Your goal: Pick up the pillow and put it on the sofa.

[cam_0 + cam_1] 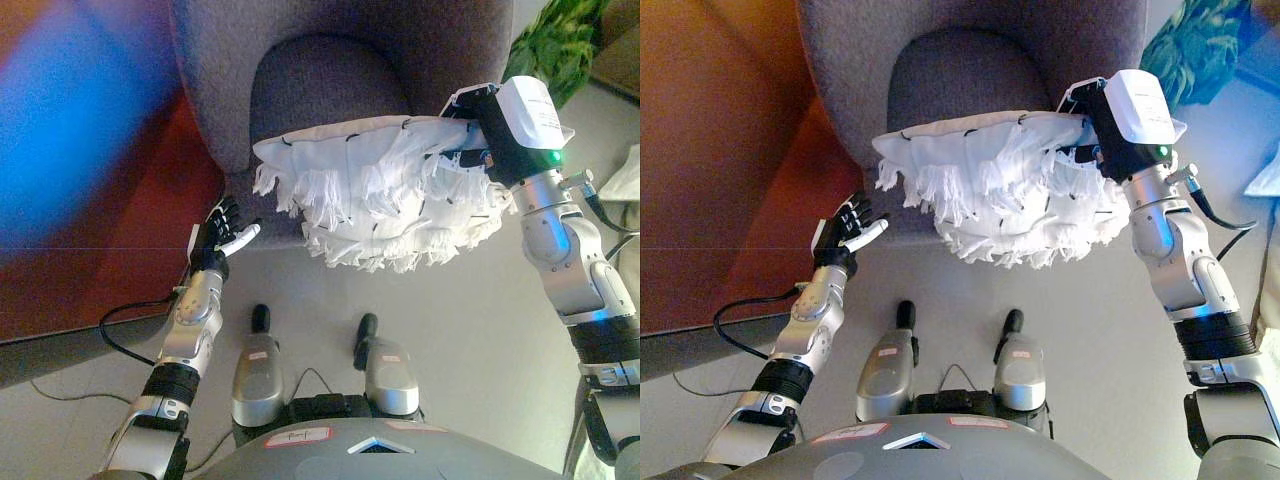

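**Fringed pillow held over the sofa seat**

Your left hand [222, 236] is hanging free at the lower left, beside the sofa's front corner, its fingers spread and nearly straight, gripping nothing; one white-tipped finger is pointing toward the pillow's near edge without touching it. Behind that hand and further left, a reddish-brown piece of furniture is standing on the pale grey floor [470, 340].

Just to the right of and above your left hand, the white square fabric pillow with rows of shaggy fringe [375, 195] is hanging over the front edge of the grey upholstered sofa [215, 75], with its upper part over the darker grey seat cushion [325, 85] and its fringed lower part overhanging the floor.

Your right hand [1102, 140] is sitting at the pillow's upper right corner. Its fingers are partly hidden behind the wrist and the cloth, but they are closed on the pillow. Beyond that hand, at the top right, a green leafy plant [560, 45] is showing.
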Controlling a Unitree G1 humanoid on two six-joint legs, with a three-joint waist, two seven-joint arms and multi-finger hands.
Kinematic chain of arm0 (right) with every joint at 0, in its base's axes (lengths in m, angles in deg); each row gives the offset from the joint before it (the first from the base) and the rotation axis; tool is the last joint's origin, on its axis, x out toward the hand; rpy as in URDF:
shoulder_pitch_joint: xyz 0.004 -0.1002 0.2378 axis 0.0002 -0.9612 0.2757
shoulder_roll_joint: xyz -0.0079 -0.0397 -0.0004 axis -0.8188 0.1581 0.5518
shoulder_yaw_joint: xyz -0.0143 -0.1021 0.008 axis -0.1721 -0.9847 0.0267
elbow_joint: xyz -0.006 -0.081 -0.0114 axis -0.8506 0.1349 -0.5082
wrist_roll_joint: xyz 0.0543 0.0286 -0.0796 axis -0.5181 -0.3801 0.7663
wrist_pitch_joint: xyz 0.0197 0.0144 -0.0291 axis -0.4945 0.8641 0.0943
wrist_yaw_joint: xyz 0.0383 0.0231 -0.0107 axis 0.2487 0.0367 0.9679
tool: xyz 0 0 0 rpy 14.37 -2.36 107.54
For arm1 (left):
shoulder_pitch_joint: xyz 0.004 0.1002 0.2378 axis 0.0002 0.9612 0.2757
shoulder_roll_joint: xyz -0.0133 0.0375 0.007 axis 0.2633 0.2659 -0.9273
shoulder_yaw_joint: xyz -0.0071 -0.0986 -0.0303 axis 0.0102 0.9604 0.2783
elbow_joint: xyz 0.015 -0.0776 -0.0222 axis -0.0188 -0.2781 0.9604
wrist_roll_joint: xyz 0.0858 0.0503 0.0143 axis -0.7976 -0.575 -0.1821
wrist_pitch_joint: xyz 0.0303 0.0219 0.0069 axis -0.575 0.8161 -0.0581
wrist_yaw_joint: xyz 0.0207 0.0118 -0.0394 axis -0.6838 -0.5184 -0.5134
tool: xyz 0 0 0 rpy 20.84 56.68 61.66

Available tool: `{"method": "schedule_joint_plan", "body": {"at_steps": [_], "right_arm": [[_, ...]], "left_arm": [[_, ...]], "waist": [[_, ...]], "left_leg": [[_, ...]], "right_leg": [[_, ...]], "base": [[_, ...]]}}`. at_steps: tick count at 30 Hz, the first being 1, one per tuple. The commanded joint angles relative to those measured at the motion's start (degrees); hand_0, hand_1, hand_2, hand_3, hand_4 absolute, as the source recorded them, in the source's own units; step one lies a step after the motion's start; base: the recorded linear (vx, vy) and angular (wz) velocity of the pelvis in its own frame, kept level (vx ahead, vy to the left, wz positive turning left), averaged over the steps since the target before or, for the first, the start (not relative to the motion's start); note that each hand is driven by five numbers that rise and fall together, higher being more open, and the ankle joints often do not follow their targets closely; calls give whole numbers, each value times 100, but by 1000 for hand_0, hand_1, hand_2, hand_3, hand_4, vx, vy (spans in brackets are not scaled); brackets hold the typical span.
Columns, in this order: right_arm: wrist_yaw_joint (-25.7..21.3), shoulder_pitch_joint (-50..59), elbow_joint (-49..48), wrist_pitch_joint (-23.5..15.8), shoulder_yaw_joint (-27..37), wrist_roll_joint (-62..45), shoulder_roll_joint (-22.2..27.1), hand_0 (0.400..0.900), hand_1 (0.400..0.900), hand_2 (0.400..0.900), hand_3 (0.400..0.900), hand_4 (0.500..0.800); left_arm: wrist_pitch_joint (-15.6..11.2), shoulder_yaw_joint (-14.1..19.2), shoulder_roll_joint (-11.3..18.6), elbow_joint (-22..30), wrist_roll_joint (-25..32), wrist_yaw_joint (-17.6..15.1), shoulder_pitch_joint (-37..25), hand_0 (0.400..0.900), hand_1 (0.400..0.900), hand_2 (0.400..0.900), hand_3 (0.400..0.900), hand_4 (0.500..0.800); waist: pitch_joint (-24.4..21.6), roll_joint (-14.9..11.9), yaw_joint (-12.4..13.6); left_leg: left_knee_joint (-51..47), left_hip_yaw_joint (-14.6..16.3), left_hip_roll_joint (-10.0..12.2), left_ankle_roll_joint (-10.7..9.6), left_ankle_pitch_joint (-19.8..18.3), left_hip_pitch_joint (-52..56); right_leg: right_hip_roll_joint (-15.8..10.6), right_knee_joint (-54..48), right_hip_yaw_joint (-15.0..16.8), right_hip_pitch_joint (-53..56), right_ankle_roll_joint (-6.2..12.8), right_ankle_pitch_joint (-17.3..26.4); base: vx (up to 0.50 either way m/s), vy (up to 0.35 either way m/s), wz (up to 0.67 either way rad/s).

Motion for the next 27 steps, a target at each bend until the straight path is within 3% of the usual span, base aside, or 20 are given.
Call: {"method": "schedule_joint_plan", "body": {"at_steps": [1,8,15,16,17,23,27], "right_arm": [[-520,1240,410,-383,289,-995,28,400,400,400,400,500],[-335,3372,3647,-63,-1169,-1961,351,400,400,400,400,500],[-367,5048,6351,164,-1938,-2413,400,412,412,412,412,507],[-378,5214,6652,200,-2001,-2417,444,865,865,865,865,779],[-397,5330,6855,222,-2077,-2390,526,900,900,900,900,800],[-654,5630,7183,326,-1969,-2602,1186,900,900,900,900,800],[-715,5549,7009,346,-1896,-2695,1136,900,900,900,900,800]], "left_arm": [[-507,-50,168,518,75,225,312,900,900,900,900,800],[-565,-31,428,1043,608,461,602,900,900,900,900,800],[-600,-301,670,1323,906,647,555,900,900,900,900,800],[-604,-344,718,1362,930,668,526,900,900,900,900,800],[-607,-375,753,1398,978,711,504,900,900,900,900,800],[-605,-657,867,1495,1009,873,194,900,900,900,900,800],[-559,-724,820,1364,980,818,136,900,900,900,900,800]], "waist": [[-1009,-201,261],[-929,-344,733],[-771,-302,1185],[-751,-282,1260],[-739,-265,1327],[-714,-144,1577],[-777,-169,1575]], "left_leg": [[-391,-27,255,-45,-12,286],[-498,-206,262,-97,111,174],[-684,-546,203,-128,351,-131],[-724,-600,198,-139,398,-180],[-763,-671,196,-152,447,-240],[-833,-1033,103,-192,568,-433],[-813,-1086,24,-150,507,-349]], "right_leg": [[-213,155,-53,-24,303,264],[-197,29,-266,50,279,330],[-210,9,-593,-25,280,325],[-217,0,-661,-33,285,327],[-222,-12,-729,-45,290,340],[-216,-185,-1059,94,335,334],[-250,-248,-1132,283,356,373]], "base": [[72,-35,23],[59,-47,20],[15,-34,31],[16,-39,40],[11,-38,40],[33,-19,33],[44,27,10]]}}
